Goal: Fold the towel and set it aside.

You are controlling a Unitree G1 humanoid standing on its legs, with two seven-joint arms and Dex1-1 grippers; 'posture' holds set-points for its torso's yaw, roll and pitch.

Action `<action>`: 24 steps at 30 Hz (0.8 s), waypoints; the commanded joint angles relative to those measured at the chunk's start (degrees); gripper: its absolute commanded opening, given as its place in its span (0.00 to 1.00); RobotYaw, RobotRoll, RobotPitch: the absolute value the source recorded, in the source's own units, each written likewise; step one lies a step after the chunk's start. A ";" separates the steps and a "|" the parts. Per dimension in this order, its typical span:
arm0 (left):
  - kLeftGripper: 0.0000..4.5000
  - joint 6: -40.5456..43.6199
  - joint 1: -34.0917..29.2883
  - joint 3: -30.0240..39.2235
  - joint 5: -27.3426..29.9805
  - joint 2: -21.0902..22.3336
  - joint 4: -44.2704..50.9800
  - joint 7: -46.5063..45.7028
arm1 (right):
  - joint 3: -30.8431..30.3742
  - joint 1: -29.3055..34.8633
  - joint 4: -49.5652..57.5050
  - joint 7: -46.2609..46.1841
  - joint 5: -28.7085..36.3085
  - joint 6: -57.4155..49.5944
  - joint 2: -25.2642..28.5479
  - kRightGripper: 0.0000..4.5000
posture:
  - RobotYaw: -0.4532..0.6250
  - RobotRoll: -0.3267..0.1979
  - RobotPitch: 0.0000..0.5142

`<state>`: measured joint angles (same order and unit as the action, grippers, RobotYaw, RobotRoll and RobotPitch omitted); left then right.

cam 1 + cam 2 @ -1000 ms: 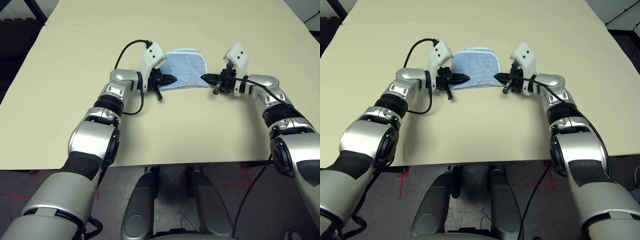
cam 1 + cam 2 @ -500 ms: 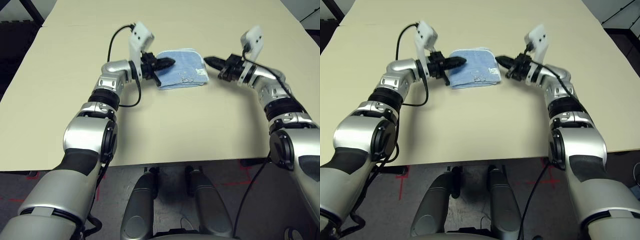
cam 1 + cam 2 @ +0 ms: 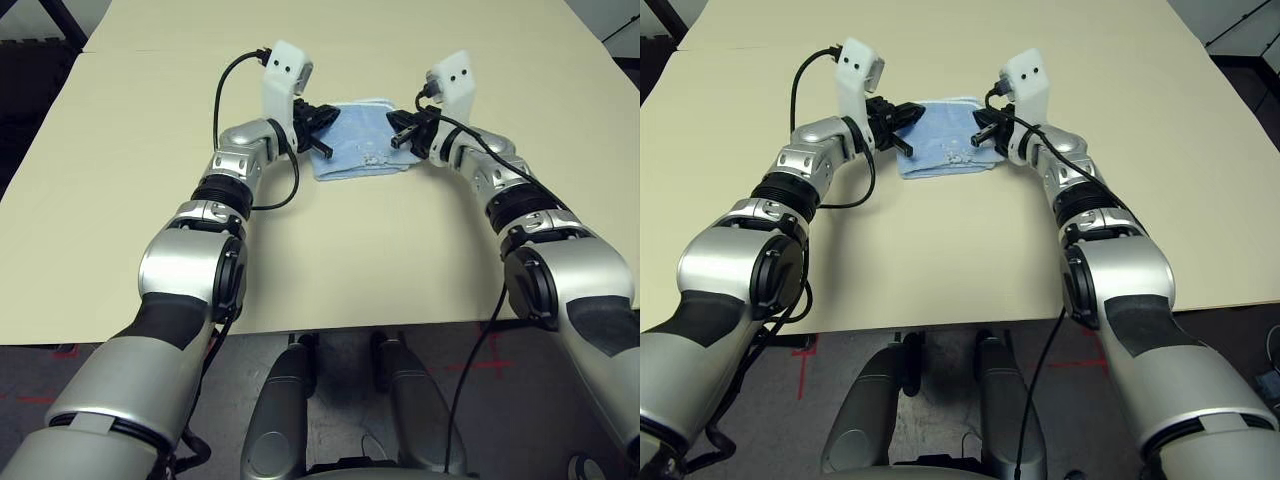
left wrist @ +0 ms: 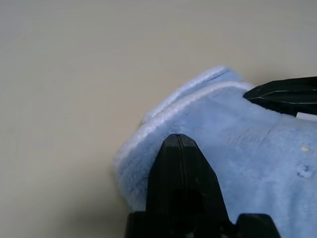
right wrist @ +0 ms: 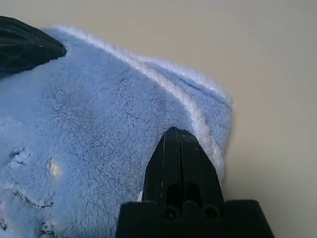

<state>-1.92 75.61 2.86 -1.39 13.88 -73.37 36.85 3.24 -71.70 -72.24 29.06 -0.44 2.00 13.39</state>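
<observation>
The towel (image 3: pixel 358 150) is folded up into a small light-blue pad with a white stitched edge, lying flat on the far half of the beige table (image 3: pixel 420 250), roughly midway across it. There's a tiny print and some dark marks on its near part, too small to read.

The left gripper (image 3: pixel 326 113) sits at the towel's left side, pointing across toward the middle, tips over the cloth's far left corner. Its fingers (image 4: pixel 179 163) are pressed tight together with nothing pinched between them; from the wrist camera they look like they're just above or resting on the fluffy top, hard to say which.

The right gripper (image 3: pixel 397 133) mirrors it at the towel's right side, pointing in toward the middle. Its fingers (image 5: pixel 179 158) are closed flat on each other too, holding nothing, over the towel's right edge near the stitching.

The two grippers' tips are near each other over the towel but apart.
</observation>
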 commanded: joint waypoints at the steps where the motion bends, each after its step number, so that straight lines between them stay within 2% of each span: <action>1: 0.00 0.63 -1.87 -1.90 -2.90 0.37 -2.11 -1.35 | -0.86 1.20 -2.27 -2.00 -1.93 -1.83 0.00 0.00 | 0.45 0.62 0.52; 7: 0.00 -0.59 -1.52 -1.10 -2.91 1.22 -2.19 -2.53 | 1.12 0.29 -1.67 -0.53 -0.25 -0.11 0.61 0.00 | 0.44 0.62 0.52; 10: 0.00 -1.98 -0.34 0.86 -0.83 1.24 -1.65 0.15 | 4.51 -0.76 -0.52 4.85 3.41 3.44 1.22 0.00 | 0.44 0.62 0.52; 14: 0.00 -4.40 1.00 5.16 4.28 2.05 0.35 10.99 | 10.09 -1.74 1.19 15.84 9.65 5.42 3.66 0.00 | 0.44 0.62 0.52; 18: 0.00 -5.28 0.25 7.21 8.11 4.29 3.38 22.47 | 12.41 -1.80 2.21 25.02 13.10 2.67 7.84 0.00 | 0.45 0.62 0.53; 22: 0.00 -6.81 -4.01 6.03 9.15 8.03 8.65 33.61 | 11.94 0.04 4.54 37.23 14.82 -4.61 13.35 0.00 | 0.46 0.62 0.53; 24: 0.00 -7.36 -6.24 5.46 9.62 9.27 11.24 37.76 | 11.39 1.00 5.58 39.82 14.56 -5.55 14.97 0.00 | 0.46 0.62 0.53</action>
<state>-8.52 71.46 9.51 7.31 22.60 -63.77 70.36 15.28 -72.16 -67.94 66.02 13.80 -2.28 27.47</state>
